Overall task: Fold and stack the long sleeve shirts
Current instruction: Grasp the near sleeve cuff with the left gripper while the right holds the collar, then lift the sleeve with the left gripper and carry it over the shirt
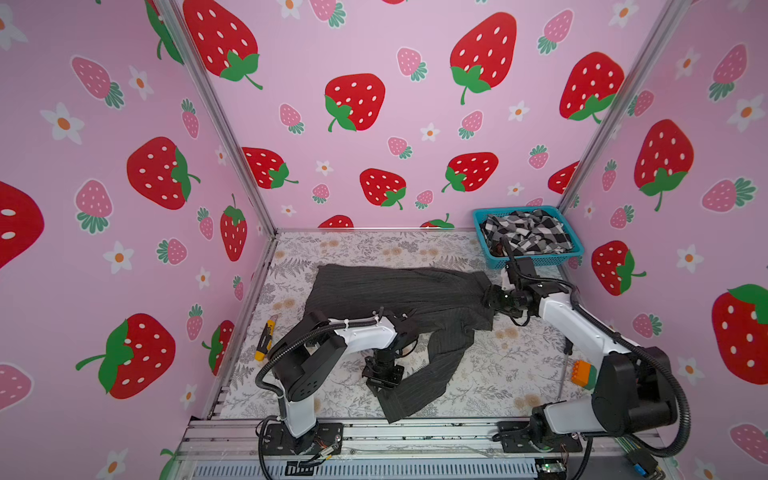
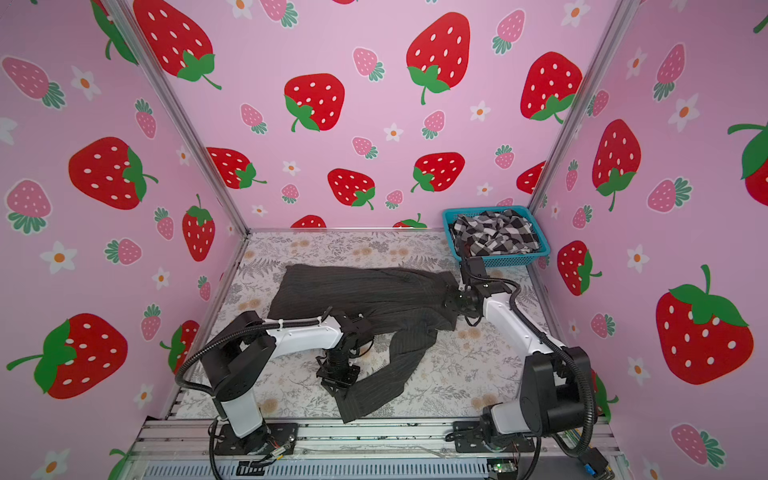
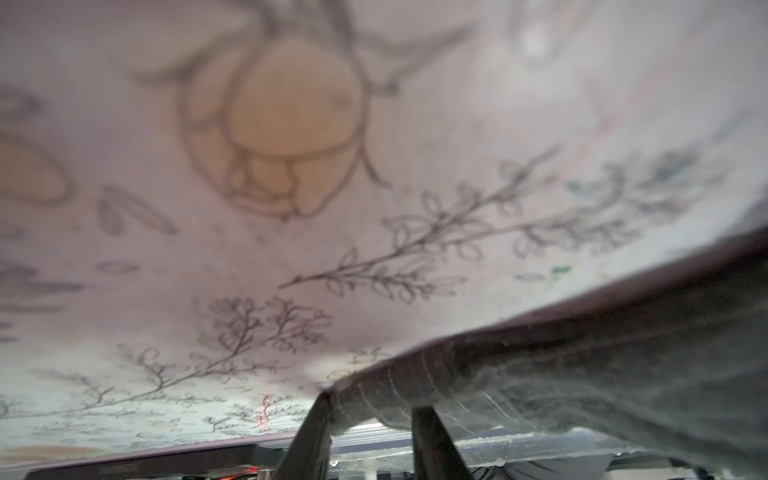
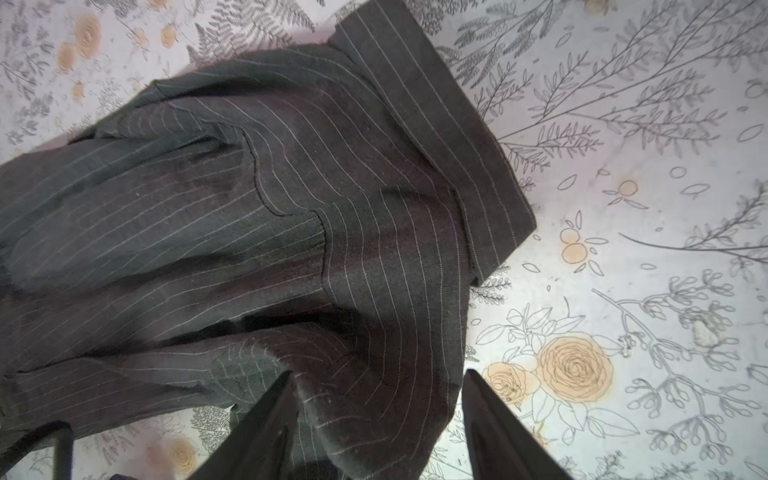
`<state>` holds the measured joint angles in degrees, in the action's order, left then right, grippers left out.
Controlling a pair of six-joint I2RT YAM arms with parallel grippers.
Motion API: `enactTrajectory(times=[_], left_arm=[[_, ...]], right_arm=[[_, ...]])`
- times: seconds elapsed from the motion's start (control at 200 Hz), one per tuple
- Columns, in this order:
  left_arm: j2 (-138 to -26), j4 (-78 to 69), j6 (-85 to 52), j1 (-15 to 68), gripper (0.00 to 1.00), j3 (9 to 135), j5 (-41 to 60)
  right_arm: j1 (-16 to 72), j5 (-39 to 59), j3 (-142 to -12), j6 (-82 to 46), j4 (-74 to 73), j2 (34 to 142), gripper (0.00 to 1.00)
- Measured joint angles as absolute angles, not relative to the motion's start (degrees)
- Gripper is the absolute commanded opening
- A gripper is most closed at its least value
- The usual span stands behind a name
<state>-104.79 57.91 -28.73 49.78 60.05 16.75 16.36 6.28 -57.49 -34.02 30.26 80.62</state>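
Top pair overlooks the table; wrist cameras hug the shirt.

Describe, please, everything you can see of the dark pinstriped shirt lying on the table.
The dark pinstriped shirt is charcoal-grey woven cloth with thin pale stripes. It lies rumpled, not yet folded, across the middle of the floral table. One long sleeve trails toward the table's front edge. The left claw is at that sleeve's edge; the open right claw straddles bunched cloth at the shirt's right end. No buttons show.
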Motion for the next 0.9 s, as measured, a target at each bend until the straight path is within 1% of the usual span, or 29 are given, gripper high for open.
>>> enactTrajectory(times=[0.025,0.035,0.045,0.255,0.335,0.41,0.57,0.69,0.9], left_arm=[[-105.21,58.02,-28.56,49.76,0.08,60.4,17.06],[-105.27,58.04,-28.88,49.78,0.02,60.49,16.97],[-105.41,58.17,-29.21,49.78,0.0,60.66,17.02],[-107.33,59.07,-28.08,49.15,0.0,63.7,16.91],[-105.93,59.4,-28.1,49.06,0.0,64.29,14.98],[-102.35,61.14,-28.25,48.95,0.0,66.46,12.34],[-92.66,67.59,-28.12,48.97,0.0,81.91,4.21],[-87.53,70.32,-27.83,48.97,0.0,92.51,-2.87],[-85.86,74.98,-26.79,48.97,0.0,105.01,-14.13]], right_arm=[[16.21,6.33,-57.76,-34.02,30.5,80.29,0.65],[16.14,6.33,-57.84,-34.02,30.63,80.14,0.65],[16.08,6.35,-57.95,-34.02,30.72,80.07,0.65],[14.85,6.17,-60.36,-33.71,32.23,77.97,0.65],[14.83,6.17,-60.6,-33.34,32.42,77.65,0.64],[14.83,6.28,-60.49,-33.1,32.67,77.52,0.65],[14.83,6.55,-57.32,-32.64,32.62,76.05,0.7],[14.81,6.59,-54.85,-32.4,32.25,75.92,0.76],[12.99,9.8,-51.51,-33.21,29.71,77.8,0.77]])
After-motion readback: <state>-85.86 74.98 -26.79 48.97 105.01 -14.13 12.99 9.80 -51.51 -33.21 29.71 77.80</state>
